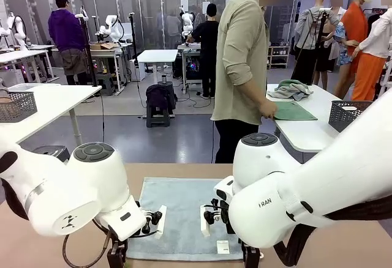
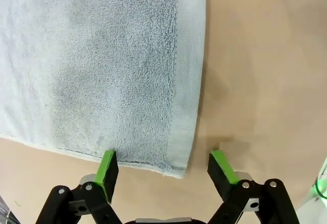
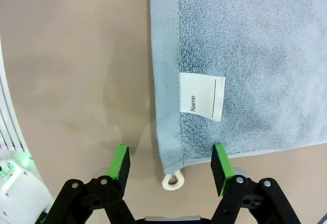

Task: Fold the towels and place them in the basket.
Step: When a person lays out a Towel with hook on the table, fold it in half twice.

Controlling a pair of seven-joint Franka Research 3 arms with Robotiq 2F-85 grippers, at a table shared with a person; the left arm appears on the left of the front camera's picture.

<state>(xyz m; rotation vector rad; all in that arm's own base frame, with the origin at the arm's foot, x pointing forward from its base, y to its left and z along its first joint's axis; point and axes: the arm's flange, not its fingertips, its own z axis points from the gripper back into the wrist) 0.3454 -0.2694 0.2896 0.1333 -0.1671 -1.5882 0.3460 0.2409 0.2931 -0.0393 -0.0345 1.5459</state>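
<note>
Although both pincers sit at the near corners of the blue-grey towel (image 1: pixel 184 210), the folding has not begun: that towel lies flat and unfolded on the brown table (image 2: pixel 265 55). At its near left corner, the left gripper (image 2: pixel 164 169) stands wide open with nothing in it, 1 green pad over the hem and the other over bare table, so the corner lies between them. At its near right corner, the right gripper (image 3: pixel 171 169) is likewise spread wide and empty, straddling the hem and a small white loop (image 3: pixel 172 181), with the white label (image 3: pixel 202 96) just beyond. Whether any pad touches the cloth I cannot tell.

Beyond the towel's far edge stands a person (image 1: pixel 242 54), turned toward a white side table (image 1: pixel 306 136). Far beyond the towel and to its right, on that side table, a green towel (image 1: pixel 294 111) lies flat, and a dark mesh basket (image 1: pixel 349 115) sits just past it; what it holds I cannot make out.

By my reading, 0 of 2 towels are folded or put away. Pinching these 2 corners looks like the first step, and every fold and both placements remain.
</note>
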